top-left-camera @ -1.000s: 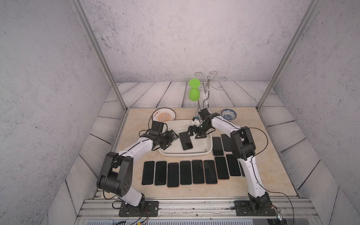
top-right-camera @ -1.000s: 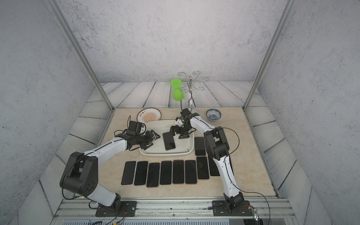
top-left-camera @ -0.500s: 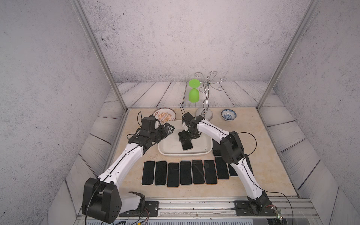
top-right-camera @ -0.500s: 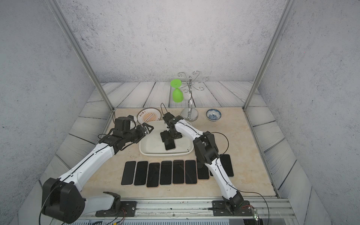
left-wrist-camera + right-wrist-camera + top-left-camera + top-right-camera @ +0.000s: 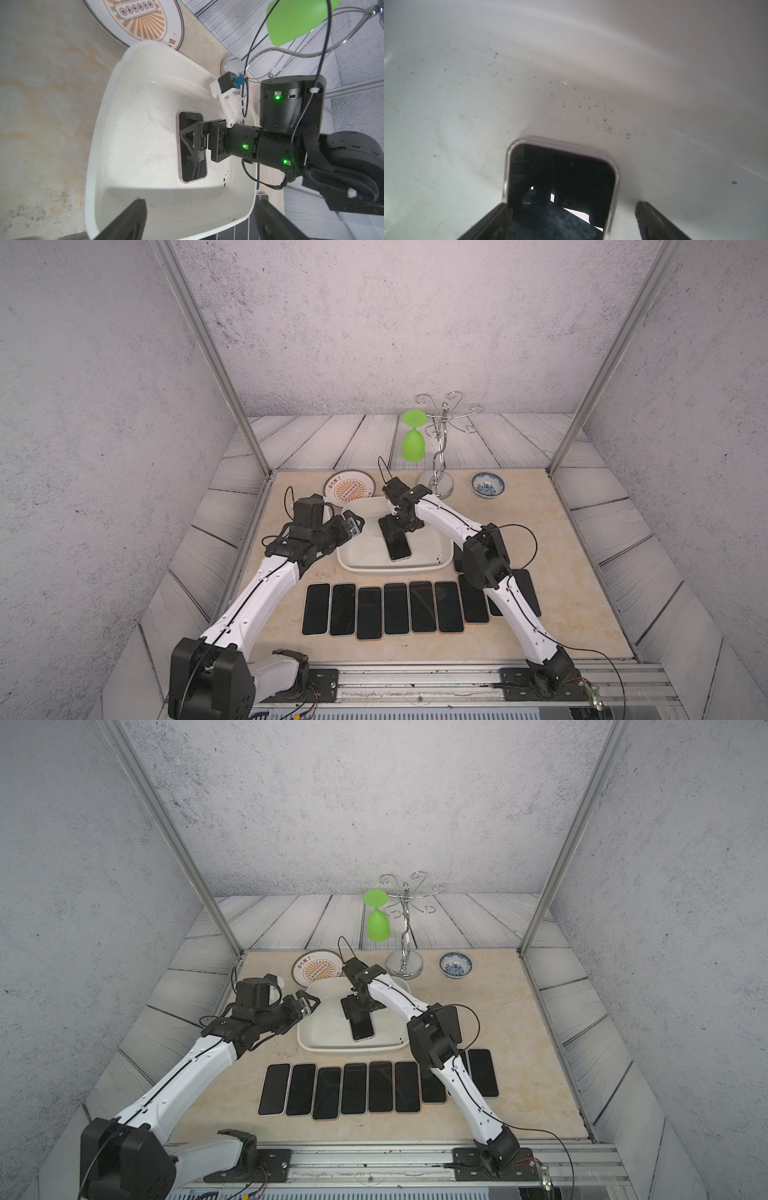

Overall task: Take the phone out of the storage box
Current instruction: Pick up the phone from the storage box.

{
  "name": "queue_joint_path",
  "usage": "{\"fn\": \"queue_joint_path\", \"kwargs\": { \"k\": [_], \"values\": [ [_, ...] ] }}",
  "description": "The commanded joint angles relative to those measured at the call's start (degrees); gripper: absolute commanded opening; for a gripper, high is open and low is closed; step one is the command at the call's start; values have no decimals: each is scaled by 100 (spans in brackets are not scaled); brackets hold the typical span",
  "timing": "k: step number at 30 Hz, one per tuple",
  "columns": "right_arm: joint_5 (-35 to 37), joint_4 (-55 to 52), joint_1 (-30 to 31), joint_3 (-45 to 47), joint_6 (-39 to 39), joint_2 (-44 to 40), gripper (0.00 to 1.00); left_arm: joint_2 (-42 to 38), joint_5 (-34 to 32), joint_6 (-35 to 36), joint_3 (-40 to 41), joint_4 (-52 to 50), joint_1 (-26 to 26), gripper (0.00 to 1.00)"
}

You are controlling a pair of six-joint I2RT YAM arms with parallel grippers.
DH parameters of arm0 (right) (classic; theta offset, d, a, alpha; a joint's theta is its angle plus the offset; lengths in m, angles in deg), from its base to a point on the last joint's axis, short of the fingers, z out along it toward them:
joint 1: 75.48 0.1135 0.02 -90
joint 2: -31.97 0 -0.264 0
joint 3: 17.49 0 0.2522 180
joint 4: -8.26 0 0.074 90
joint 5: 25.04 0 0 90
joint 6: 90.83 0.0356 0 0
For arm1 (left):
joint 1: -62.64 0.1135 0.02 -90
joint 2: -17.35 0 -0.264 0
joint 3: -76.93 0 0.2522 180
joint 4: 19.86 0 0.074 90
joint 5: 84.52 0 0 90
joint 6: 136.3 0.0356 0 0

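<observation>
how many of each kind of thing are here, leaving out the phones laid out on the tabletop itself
storage box: 1
phone inside it: 1
plate: 1
bowl: 1
green glass: 1
metal rack: 1
total: 6

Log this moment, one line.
phone: flat in storage box | right gripper: jaws open over phone | left gripper: jaws open near storage box
</observation>
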Motion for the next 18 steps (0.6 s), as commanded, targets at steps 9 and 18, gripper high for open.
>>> {"fn": "queue_joint_path", "kwargs": {
  "k": [9, 18],
  "values": [
    [-85, 711, 126, 879, 152, -300, 99, -158, 44, 115, 199, -81, 216, 87],
    [-380, -127, 131, -120, 190, 438, 99, -218, 102, 97, 352, -42, 289, 87]
  ]
}}
